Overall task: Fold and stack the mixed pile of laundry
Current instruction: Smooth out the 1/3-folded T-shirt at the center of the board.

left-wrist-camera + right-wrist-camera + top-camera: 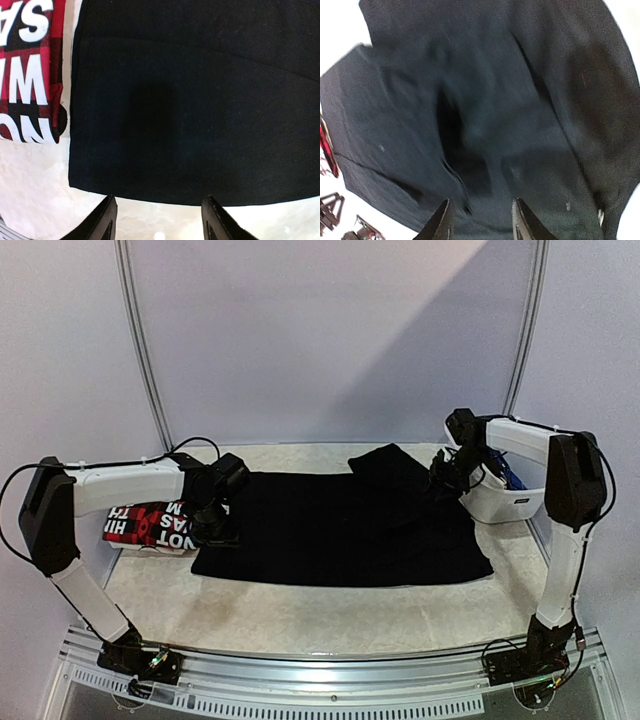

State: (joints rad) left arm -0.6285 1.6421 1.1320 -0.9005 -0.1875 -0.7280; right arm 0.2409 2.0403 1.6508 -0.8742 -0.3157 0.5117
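A plain black garment [340, 530] lies spread flat across the middle of the table, with one corner folded over at the far right [392, 470]. The red-black plaid garment with white lettering [150, 525] lies folded at the left, touching the black one's edge. My left gripper [215, 532] hovers open at the black garment's left hem [190, 110], its fingers [102, 222] over the cloth with nothing between them. My right gripper [440, 482] stands open low over the folded part of the black cloth [485, 100]. A small ridge of cloth lies by its left finger [442, 222].
A white plastic basket [500, 502] stands at the right edge, right behind my right wrist, with a bit of blue cloth [512, 478] showing inside. The red plaid garment [30, 75] fills the upper left of the left wrist view. Pale tabletop [300, 615] runs along the front.
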